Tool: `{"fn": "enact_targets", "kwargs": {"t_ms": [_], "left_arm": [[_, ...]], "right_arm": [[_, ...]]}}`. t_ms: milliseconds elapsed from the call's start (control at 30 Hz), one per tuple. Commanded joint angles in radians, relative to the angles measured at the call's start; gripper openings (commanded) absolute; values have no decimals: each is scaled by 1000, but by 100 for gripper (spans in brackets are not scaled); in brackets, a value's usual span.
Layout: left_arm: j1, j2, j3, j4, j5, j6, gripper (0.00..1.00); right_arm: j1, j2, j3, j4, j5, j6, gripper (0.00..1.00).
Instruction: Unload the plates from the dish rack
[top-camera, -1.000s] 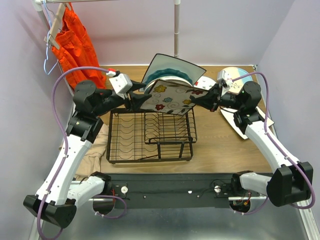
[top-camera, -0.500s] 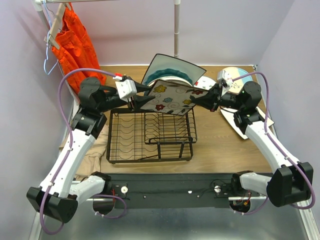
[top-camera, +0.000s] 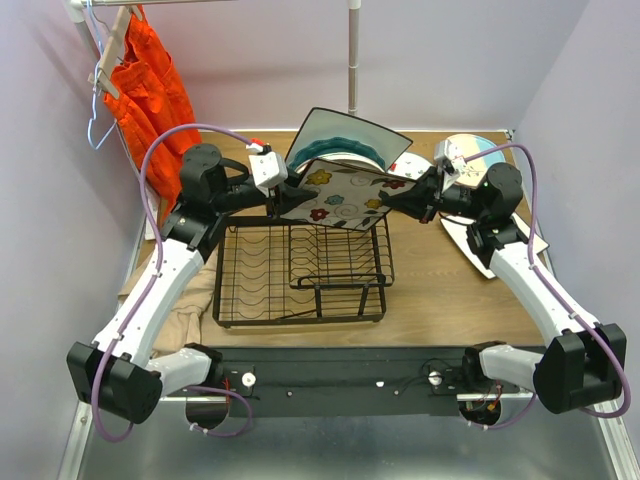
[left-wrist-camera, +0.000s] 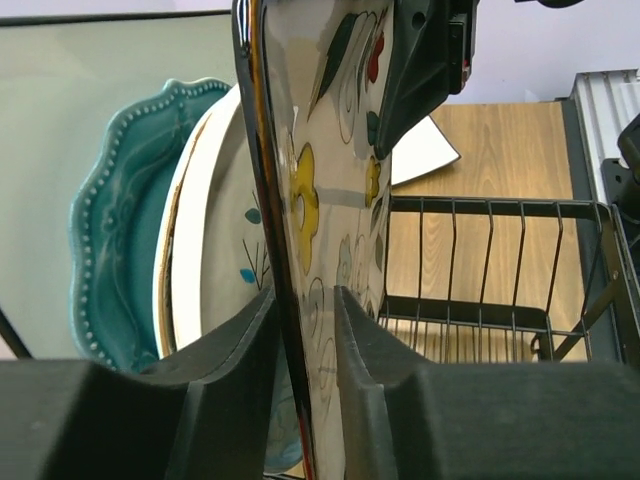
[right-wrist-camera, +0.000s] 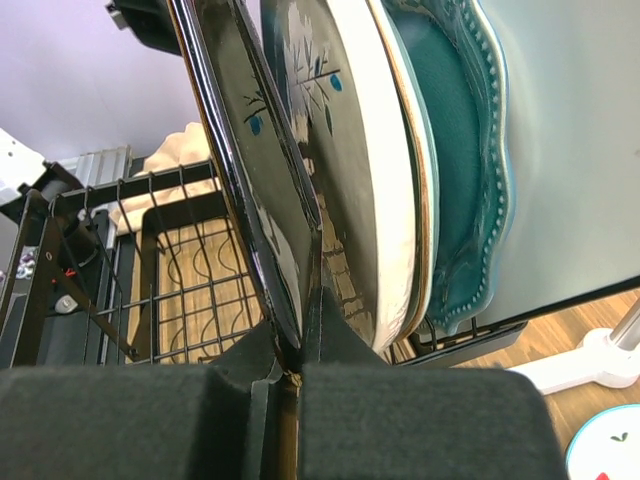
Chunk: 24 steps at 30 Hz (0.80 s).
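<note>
The square flower-print plate hangs tilted above the black wire dish rack, held by my right gripper. My left gripper is closing on the plate's left edge; in the left wrist view its jaws are either side of the plate. My right gripper is shut on the right edge, and the right wrist view shows the jaws clamped on the plate's rim. Behind it in the rack stand a cream plate, a dark teal scalloped plate and a large mint square plate.
An orange garment hangs at the back left. A metal pole rises behind the rack. Plates lie on the table at the right, with a white one under my right arm. A beige cloth lies left of the rack.
My left arm has swung right and its gripper has reached the flower-print plate's left edge and is closing on it. The right gripper and plate have stayed put.
</note>
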Motion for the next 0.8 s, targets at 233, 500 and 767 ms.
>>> {"fn": "enact_targets", "kwargs": {"t_ms": [233,500,767], "left_arm": [[-36,30,42,19,36,3,3],[-36,15,67,17,40,-29,0],[-36,1,88,97,134,-171,0]], "right_arm": [[37,-16,74,129,-44,60,1],[37,-19,86,119,-43,63,5],[35,-33,123,99,-35,83,38]]}}
